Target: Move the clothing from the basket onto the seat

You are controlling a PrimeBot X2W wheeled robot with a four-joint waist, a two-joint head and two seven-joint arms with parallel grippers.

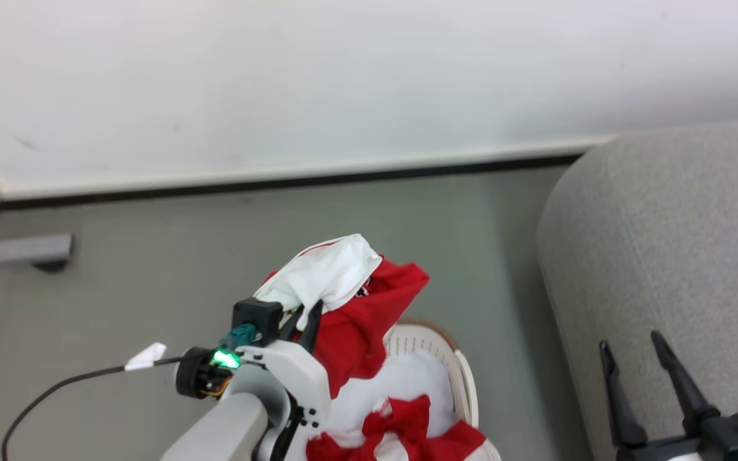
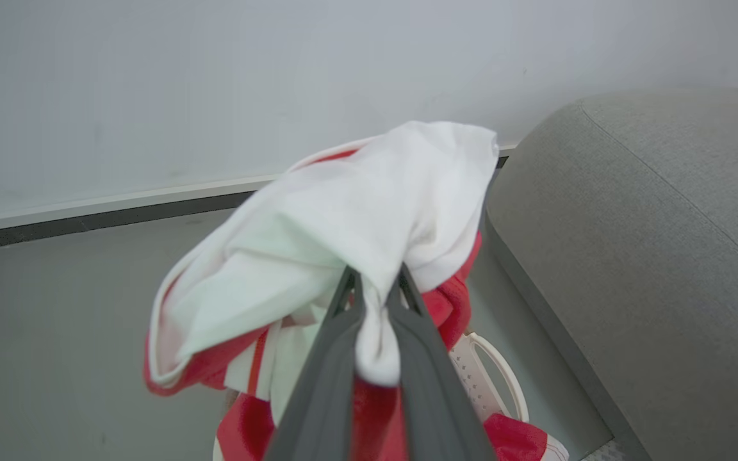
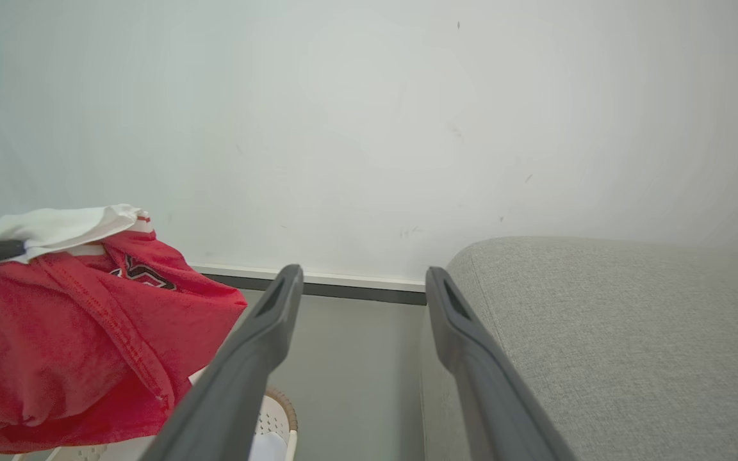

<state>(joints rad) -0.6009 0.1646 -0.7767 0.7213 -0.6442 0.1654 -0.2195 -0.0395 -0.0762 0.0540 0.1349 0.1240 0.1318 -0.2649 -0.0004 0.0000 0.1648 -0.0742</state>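
Note:
My left gripper (image 1: 308, 317) is shut on a red and white garment (image 1: 350, 307), held up above the cream basket (image 1: 465, 378). In the left wrist view the gripper (image 2: 375, 282) pinches a white fold of the garment (image 2: 356, 224). More red and white clothing (image 1: 401, 429) lies in the basket. The grey seat (image 1: 676, 256) stands to the right. Over the seat's near edge, my right gripper (image 1: 631, 349) is open and holds nothing; in its own view the right gripper (image 3: 362, 282) frames the floor and wall, with the lifted garment (image 3: 81, 326) at the left.
Grey floor (image 1: 183, 256) runs to a white wall with a dark baseboard (image 1: 279, 182). A grey bracket (image 1: 23, 251) sits at the far left. A black cable with a white tag (image 1: 145, 356) trails from my left wrist.

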